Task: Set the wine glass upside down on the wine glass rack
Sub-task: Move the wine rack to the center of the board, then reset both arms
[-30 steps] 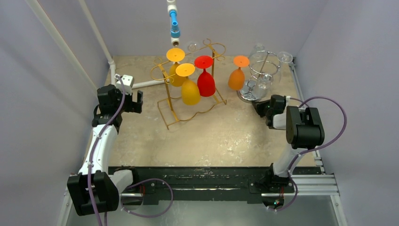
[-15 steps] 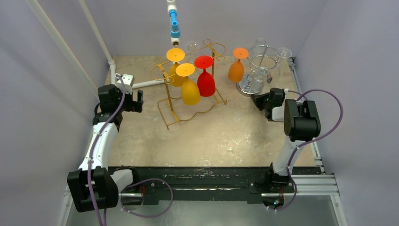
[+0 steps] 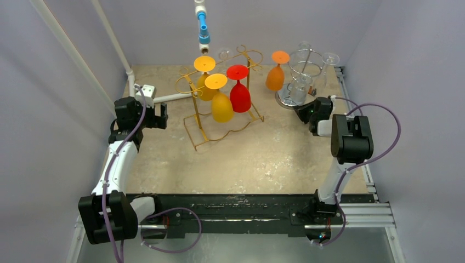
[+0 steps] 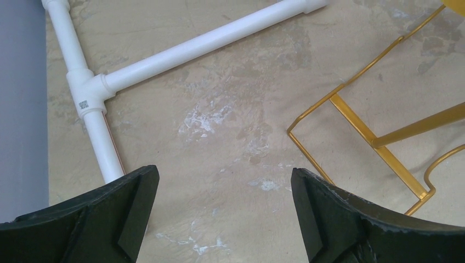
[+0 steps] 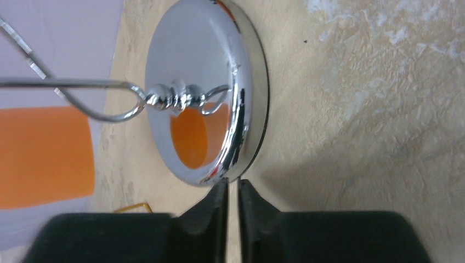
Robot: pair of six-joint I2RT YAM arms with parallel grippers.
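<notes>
My right gripper (image 5: 230, 186), opening empty against the chrome rack (image 5: 203, 82), has pushed it and its hanging orange glass (image 3: 275, 79) farther away; placement looks finished.

Left arm (image 3: 118, 167) and right arm (image 3: 329, 186) pair white link shells with boxy black joint housings, purple cables (image 3: 400, 134) looping alongside; left claw (image 4: 225, 189) and right claw (image 5: 231, 192) end in matte black wedge fingers (image 4: 109, 213).
</notes>
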